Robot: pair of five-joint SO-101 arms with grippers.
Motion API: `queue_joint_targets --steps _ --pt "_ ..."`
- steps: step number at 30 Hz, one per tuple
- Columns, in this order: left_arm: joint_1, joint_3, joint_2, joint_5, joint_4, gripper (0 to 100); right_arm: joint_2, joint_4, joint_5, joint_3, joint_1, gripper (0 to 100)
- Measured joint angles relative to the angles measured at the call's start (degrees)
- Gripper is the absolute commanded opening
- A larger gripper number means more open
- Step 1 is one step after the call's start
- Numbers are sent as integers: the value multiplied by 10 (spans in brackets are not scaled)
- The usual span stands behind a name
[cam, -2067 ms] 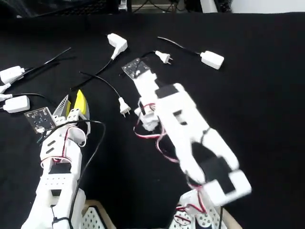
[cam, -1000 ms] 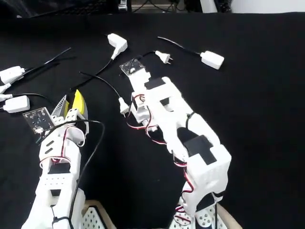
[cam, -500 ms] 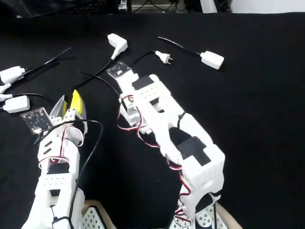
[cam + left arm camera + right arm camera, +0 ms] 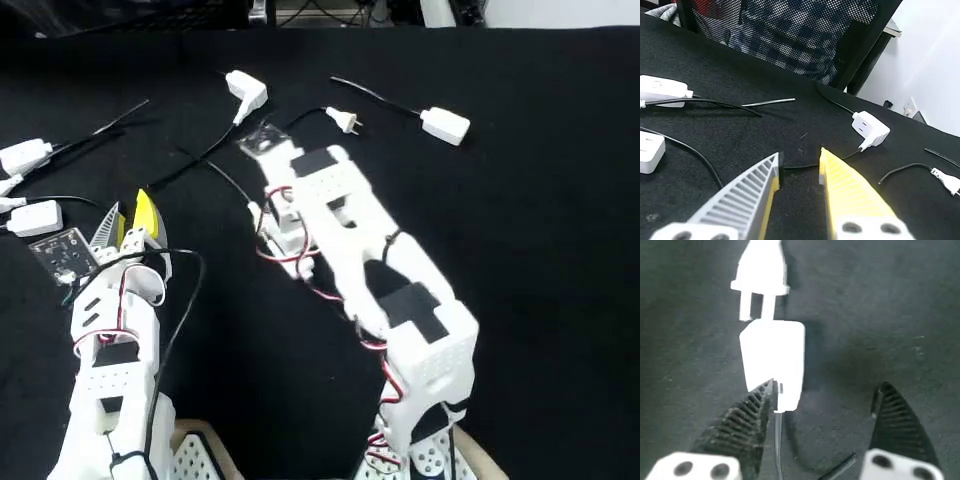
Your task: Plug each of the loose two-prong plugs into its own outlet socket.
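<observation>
On the black tabletop, at far left, a white outlet socket lies just beside my left arm, which stretches low and forward from the near edge. The left fingers stand a little apart and grip nothing. A black cord on the cloth runs across between their tips and on to a white angled plug beyond.

Toward the middle, my right arm reaches on a diagonal from the near edge, wrist bent down over the cloth. The right fingers are spread wide and hold nothing. One tip meets the near end of a white socket block, while the other stands well off to its side. A two-prong plug lies just past the block, its prongs pointing at it and reaching its edge; I cannot tell whether they are seated.

Farther right, another plug and a socket lie apart.
</observation>
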Motion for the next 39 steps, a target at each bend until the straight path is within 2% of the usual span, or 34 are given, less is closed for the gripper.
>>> queue_joint_targets --steps 4,8,11,18,29,34,39 --pt "-3 0 0 0 0 145 1 -7 3 -11 -3 286" --pt "-3 0 0 0 0 145 12 -7 3 -67 -37 286" --pt "-3 0 0 0 0 145 41 3 3 -107 -60 286" --pt "-3 0 0 0 0 145 146 35 3 -222 -62 286" --pt "-3 0 0 0 0 145 188 217 3 -411 -62 286" --pt "-3 0 0 0 0 146 188 256 3 -426 -69 286" --pt "-3 0 0 0 0 146 188 258 3 -388 -109 286"
